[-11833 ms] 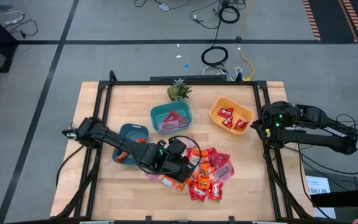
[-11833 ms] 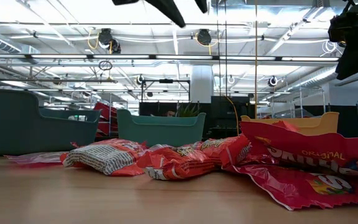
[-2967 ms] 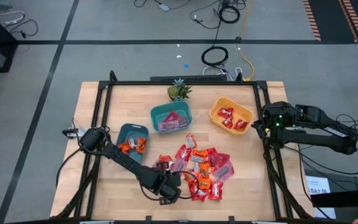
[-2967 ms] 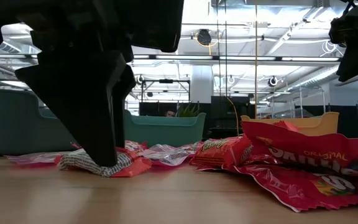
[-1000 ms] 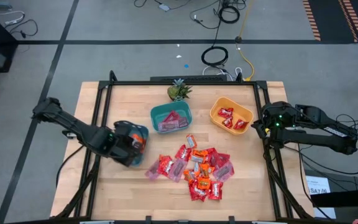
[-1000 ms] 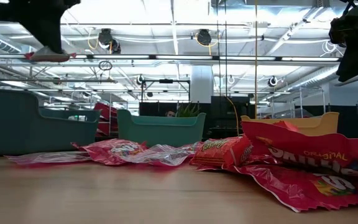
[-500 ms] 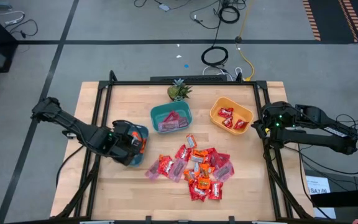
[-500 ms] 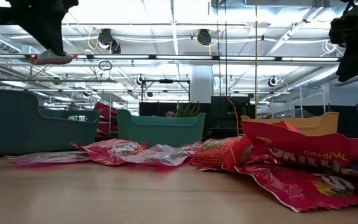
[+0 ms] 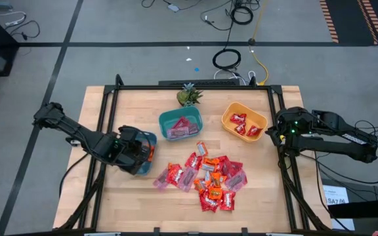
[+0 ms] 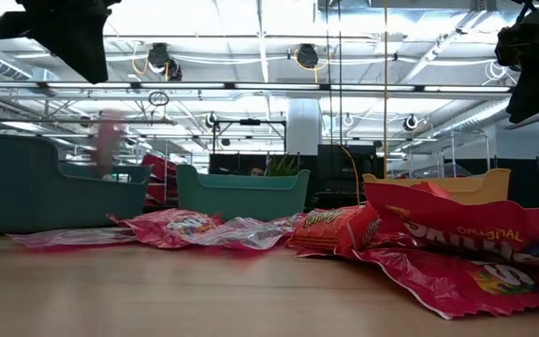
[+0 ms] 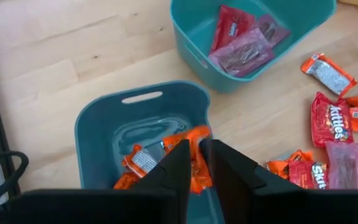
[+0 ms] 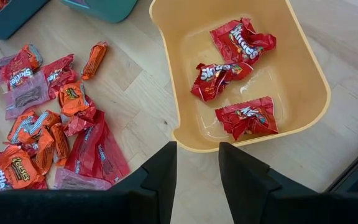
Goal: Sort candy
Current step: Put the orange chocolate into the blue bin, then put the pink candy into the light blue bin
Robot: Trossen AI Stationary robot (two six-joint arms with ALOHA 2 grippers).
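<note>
Loose candy (image 9: 209, 177) in red, orange and pink wrappers lies in a heap on the wooden table, right of centre. My left gripper (image 11: 196, 155) hangs open above the left teal bowl (image 11: 104, 124), which holds orange candies (image 11: 166, 155). In the low view a candy shows as a pinkish blur (image 10: 109, 140) in mid-air below that gripper (image 10: 73, 42), over the bowl (image 10: 26, 183). My right gripper (image 12: 197, 162) waits open and with nothing in it at the table's right edge, beside the yellow bowl (image 12: 303, 81).
A second teal bowl (image 9: 180, 123) at the back centre holds pink and red candies. The yellow bowl (image 9: 243, 122) holds three red packs (image 12: 241, 118). A small green plant (image 9: 188, 96) stands at the far edge. A black frame (image 9: 104, 131) borders the table.
My left gripper has moved from the heap to above the left teal bowl and turned a little. It has let go of the candy that it held at its fingertips. The candy now falls toward the bowl.
</note>
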